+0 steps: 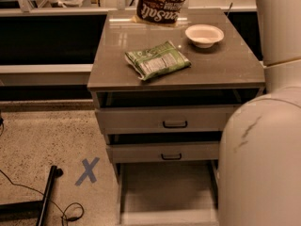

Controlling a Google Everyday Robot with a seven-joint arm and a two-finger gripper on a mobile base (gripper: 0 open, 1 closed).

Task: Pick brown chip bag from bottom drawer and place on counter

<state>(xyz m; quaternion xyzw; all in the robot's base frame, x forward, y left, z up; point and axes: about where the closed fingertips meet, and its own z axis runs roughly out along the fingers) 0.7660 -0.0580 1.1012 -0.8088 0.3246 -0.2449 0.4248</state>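
The brown chip bag (162, 4) hangs from my gripper over the counter (221, 62), its top cut off by the frame. The bottom drawer (164, 192) is pulled out below, and its flat grey floor shows nothing in it. My gripper is out of view. Only my arm's white links (263, 164) show, filling the right side and rising past the top right corner.
A green-and-white snack bag (157, 60) lies mid-counter and a white bowl (204, 35) sits at the back right. The two upper drawers (174, 119) are slightly open. A blue tape X (87, 170), a black stand leg (47, 197) and a cable lie on the floor at left.
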